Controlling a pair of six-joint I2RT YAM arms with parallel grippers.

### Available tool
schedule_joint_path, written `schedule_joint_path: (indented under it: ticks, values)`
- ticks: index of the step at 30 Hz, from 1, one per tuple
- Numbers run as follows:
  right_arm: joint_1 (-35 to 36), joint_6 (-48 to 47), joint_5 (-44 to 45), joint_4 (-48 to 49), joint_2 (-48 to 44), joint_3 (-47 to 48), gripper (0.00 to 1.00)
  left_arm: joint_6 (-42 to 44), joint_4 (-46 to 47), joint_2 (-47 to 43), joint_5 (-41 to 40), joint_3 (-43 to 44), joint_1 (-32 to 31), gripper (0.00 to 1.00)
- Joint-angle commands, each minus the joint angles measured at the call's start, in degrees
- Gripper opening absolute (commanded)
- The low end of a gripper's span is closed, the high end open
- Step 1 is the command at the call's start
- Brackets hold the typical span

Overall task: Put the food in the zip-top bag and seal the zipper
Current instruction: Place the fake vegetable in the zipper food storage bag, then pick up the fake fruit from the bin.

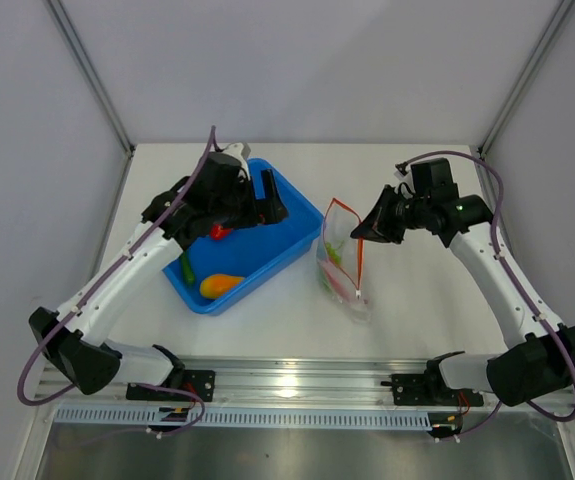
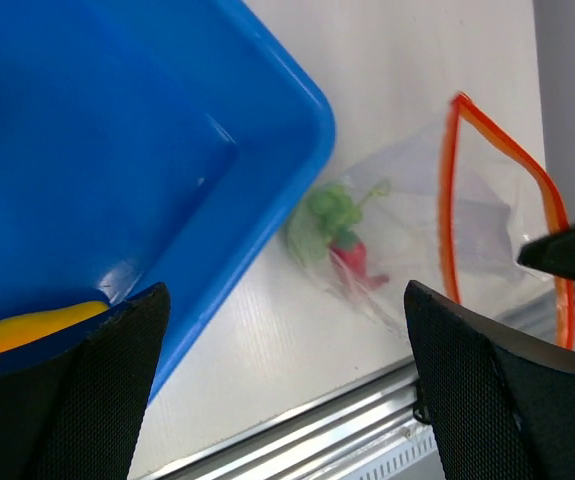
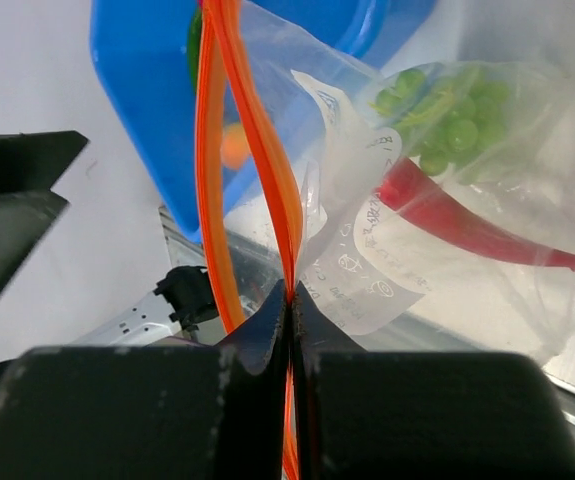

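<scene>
The tray (image 1: 285,240) on the left is a plain, bright blue. In it I can see a yellow-orange piece (image 1: 220,285), a dark green pepper (image 1: 185,268) and a red-orange fruit (image 1: 219,231). The zip-top bag (image 1: 342,262) to its right is clear, with a white patch (image 3: 367,250) printed in faint grey lettering. Its zipper (image 2: 446,200) is a thin red-orange line. Through the plastic show a glossy red chili (image 3: 447,215) and a bunch of green grapes. The left gripper (image 1: 275,205) and right gripper (image 1: 360,232) are black. The left one's fingers (image 2: 487,400) have a fine mesh pattern. The left arm (image 1: 127,275) and right arm (image 1: 502,285) are white with black joints, and the table (image 1: 417,320) is plain white.
</scene>
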Motion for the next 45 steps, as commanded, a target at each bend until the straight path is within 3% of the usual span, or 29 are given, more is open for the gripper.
schedule_joint_path:
  ticks: [1, 15, 21, 26, 34, 45]
  values:
    - [-0.8, -3.0, 1.8, -2.6, -0.3, 2.7, 0.00, -1.5, -2.4, -1.7, -2.3, -0.6, 3.9, 1.00]
    - [-1.0, -5.0, 2.4, -7.5, 6.7, 7.1, 0.00, -1.1, -7.1, 6.6, -7.0, -0.2, 12.8, 0.99]
    - [-1.4, -6.9, 4.2, -9.8, 9.5, 9.6, 0.00, -8.7, -18.4, 10.1, -9.4, -0.5, 13.1, 1.00]
    - [-1.6, -7.1, 3.6, -10.1, 11.8, 9.9, 0.00, -17.0, -21.8, 10.9, -10.4, -1.2, 13.3, 0.99]
    - [-1.6, -9.1, 4.0, -14.1, 15.9, 14.1, 0.00, -19.7, -22.7, 15.3, -10.6, -4.7, 13.3, 0.99]
    - [-1.6, -9.0, 4.2, -13.9, 17.3, 14.2, 0.00, -22.4, -15.8, 18.7, -6.7, -13.3, 13.4, 0.99]
